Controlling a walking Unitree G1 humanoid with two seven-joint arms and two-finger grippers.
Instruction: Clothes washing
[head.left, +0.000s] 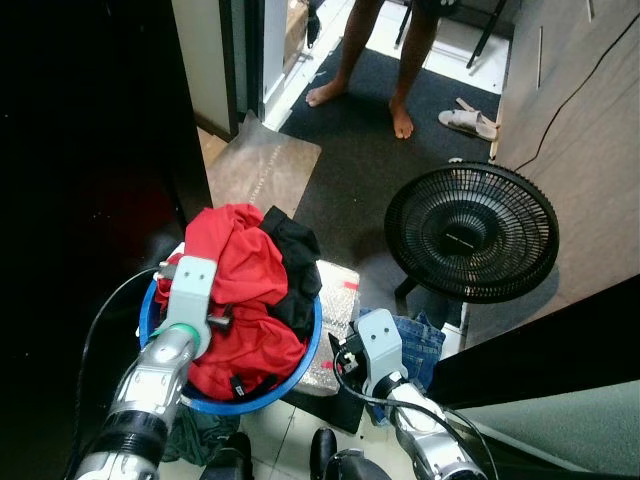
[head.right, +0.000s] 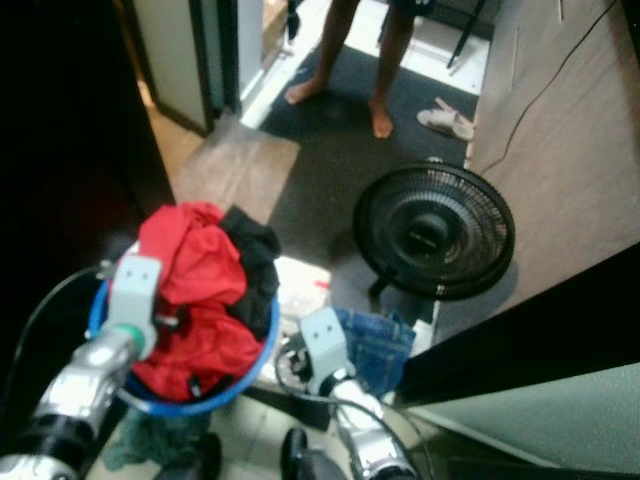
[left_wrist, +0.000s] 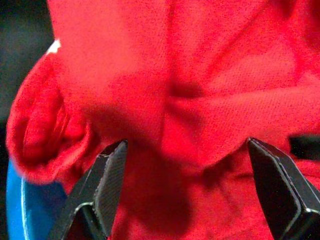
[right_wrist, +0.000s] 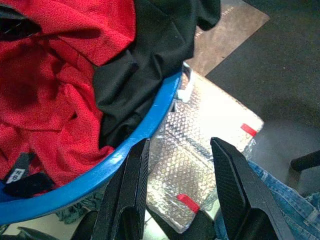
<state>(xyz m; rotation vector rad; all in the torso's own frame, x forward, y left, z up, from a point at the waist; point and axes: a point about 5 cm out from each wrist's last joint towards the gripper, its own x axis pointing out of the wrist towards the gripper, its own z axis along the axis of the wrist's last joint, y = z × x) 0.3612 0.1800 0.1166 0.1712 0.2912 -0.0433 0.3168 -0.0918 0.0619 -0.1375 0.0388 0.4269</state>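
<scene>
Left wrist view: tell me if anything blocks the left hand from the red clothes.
Nothing visible does. The left hand is open, its fingers spread right over the red clothes heaped in the blue basin.

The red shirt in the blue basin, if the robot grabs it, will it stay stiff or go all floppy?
Probably floppy: the red shirt lies crumpled in soft folds, heaped above the blue basin rim. It likely drapes and stretches out when lifted. It may drag the black garment tangled beside it. The left gripper is open right at the cloth.
</scene>
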